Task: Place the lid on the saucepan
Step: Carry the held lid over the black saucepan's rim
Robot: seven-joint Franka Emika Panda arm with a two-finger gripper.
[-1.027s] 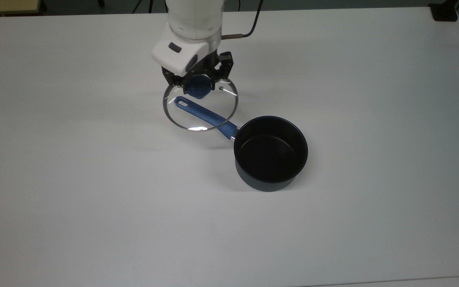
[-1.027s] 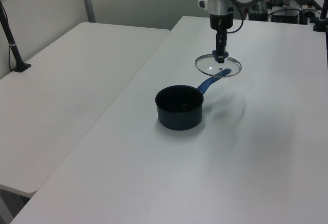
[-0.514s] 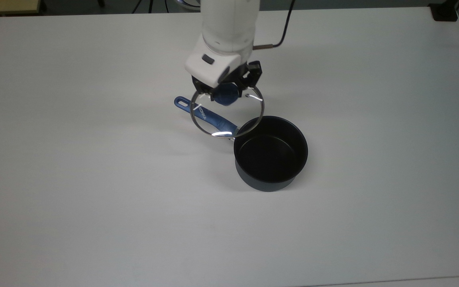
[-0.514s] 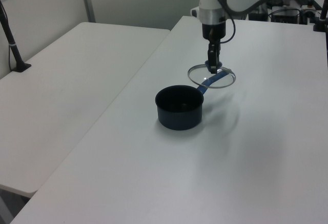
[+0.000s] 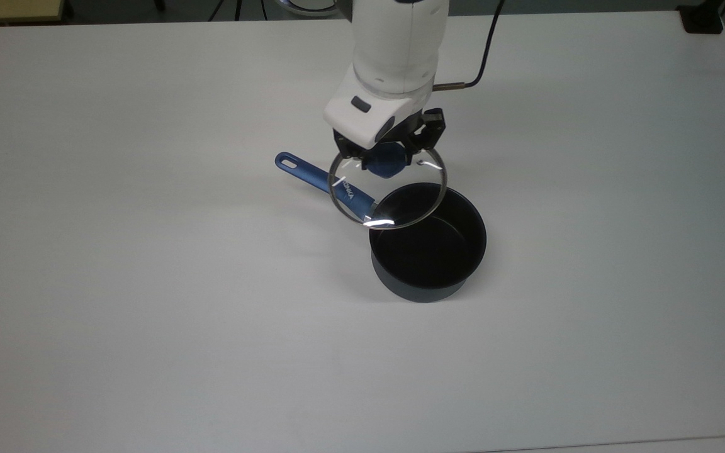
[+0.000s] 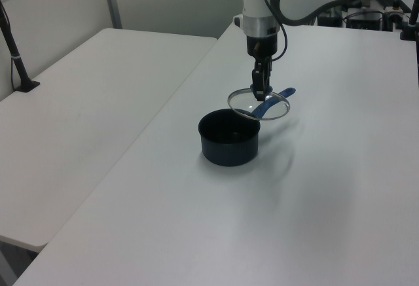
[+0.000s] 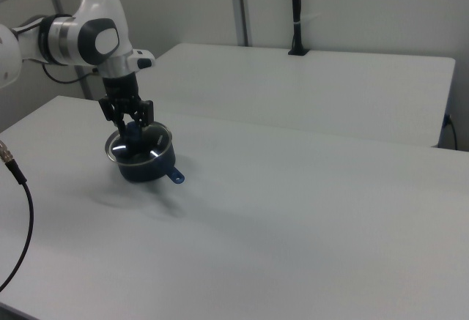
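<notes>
The hand [image 5: 386, 157] grips the lid [image 5: 387, 189] by its knob, held above the worktop [image 5: 148, 283], only partly over the saucepan [image 5: 428, 242] just beyond. Lowered now, its rim could catch the pan's edge and tilt.

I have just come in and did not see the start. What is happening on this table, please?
A robot arm is putting a glass lid on a dark saucepan that stands on the white table. The gripper is shut on the lid's blue knob and holds the lid in the air. In the top view the lid overlaps the pan's rim on the side of the blue handle. It is not yet centred over the pan and not yet set down.
</notes>
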